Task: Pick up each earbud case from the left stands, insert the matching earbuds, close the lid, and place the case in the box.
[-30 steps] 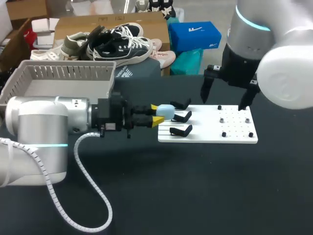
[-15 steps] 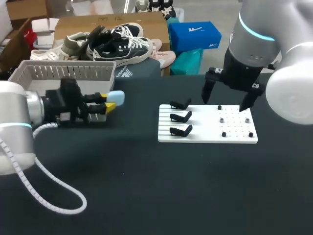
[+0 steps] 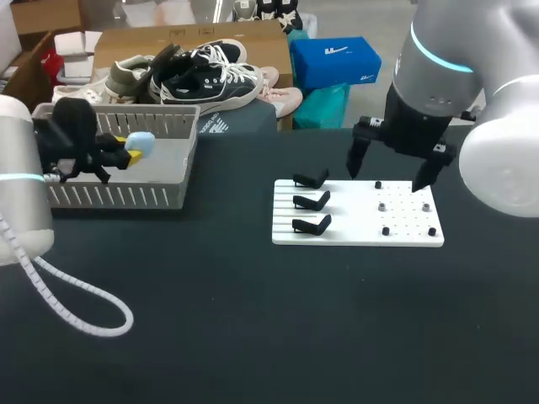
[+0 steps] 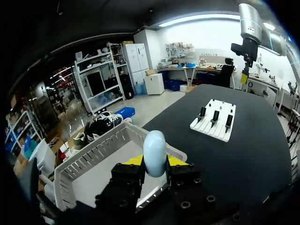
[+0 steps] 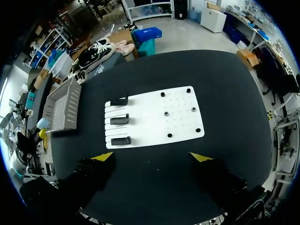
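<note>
- The left pincer (image 3: 128, 149) is clamped on a pale blue, egg-shaped earbud case (image 3: 141, 143), one yellow tip on each side of it
- In the left wrist view the earbud case (image 4: 154, 152) stands upright between the yellow tips, its rounded end pointing away from the pincer (image 4: 154, 162)
- Case and pincer hang over a grey slatted plastic basket (image 3: 118, 196) at the far left of the black surface (image 3: 295, 320)
- A flat white board (image 3: 354, 236) lies right of centre, well apart from the basket
- Three black angled stands (image 3: 312, 201) sit in a row along the board's left part, none holding a case
- Small dark studs (image 3: 385, 231) dot the board's right part
- The right pincer (image 3: 386, 178) hovers above the board's far right part, its fingers spread wide apart and holding nothing
- In the right wrist view the board (image 5: 150, 112) lies ahead of the pincer (image 5: 152, 157), with the basket (image 5: 63, 108) left of the stands (image 5: 120, 119)
</note>
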Tool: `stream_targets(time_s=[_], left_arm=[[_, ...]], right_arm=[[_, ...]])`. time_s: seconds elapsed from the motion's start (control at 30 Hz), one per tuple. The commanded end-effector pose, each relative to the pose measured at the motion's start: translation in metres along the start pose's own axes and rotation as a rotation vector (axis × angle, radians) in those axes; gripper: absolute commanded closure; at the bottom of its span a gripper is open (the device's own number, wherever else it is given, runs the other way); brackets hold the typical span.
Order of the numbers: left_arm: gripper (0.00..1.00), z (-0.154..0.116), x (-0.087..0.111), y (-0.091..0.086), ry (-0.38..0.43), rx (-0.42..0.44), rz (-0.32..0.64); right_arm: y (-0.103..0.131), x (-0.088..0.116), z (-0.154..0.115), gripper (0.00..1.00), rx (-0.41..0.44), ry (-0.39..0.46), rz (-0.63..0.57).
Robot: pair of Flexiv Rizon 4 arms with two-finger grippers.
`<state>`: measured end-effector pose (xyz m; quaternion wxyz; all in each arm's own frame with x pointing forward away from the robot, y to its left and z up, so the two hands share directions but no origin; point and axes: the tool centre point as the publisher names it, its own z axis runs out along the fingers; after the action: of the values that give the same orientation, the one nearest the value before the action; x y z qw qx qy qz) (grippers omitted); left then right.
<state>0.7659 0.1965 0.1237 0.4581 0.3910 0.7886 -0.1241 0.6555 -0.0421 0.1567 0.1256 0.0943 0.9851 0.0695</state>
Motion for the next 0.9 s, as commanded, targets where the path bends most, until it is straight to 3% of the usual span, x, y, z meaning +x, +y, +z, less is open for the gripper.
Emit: stream_targets(time_s=[0.03,0.17,0.33,0.37,0.4,0.43,0.63,0.8,0.9], left_arm=[[1.0,0.029,-0.005,0.018,0.107,-0.219,-0.045],[1.0,0.044,-0.004,0.038,0.115,-0.204,-0.1],[0.98,0.053,-0.004,0.047,0.148,-0.195,-0.114],[0.69,0.053,-0.004,0.047,0.152,-0.201,-0.122],[0.08,0.051,-0.003,0.047,0.149,-0.207,-0.124],[0.0,0.048,-0.002,0.046,0.14,-0.208,-0.128],[0.0,0.026,-0.014,0.022,-0.013,-0.167,-0.161],[0.0,0.004,-0.034,-0.016,-0.145,-0.099,-0.128],[0.0,-0.007,-0.049,-0.049,-0.207,-0.029,-0.091]], right_arm=[[-0.001,0.003,0.0,0.0,0.0,-0.009,0.003],[-0.001,0.003,0.0,0.0,0.0,-0.009,0.003],[-0.001,0.003,0.0,0.0,0.0,-0.009,0.003],[-0.001,0.003,0.0,0.0,0.0,-0.009,0.003],[-0.001,0.003,0.0,0.0,0.0,-0.009,0.003],[-0.001,0.003,0.0,0.0,0.0,-0.009,0.003],[-0.001,0.003,0.0,0.0,0.0,-0.009,0.003],[-0.001,0.003,0.0,0.0,0.0,-0.009,0.003],[-0.001,0.003,0.0,0.0,0.0,-0.009,0.003]])
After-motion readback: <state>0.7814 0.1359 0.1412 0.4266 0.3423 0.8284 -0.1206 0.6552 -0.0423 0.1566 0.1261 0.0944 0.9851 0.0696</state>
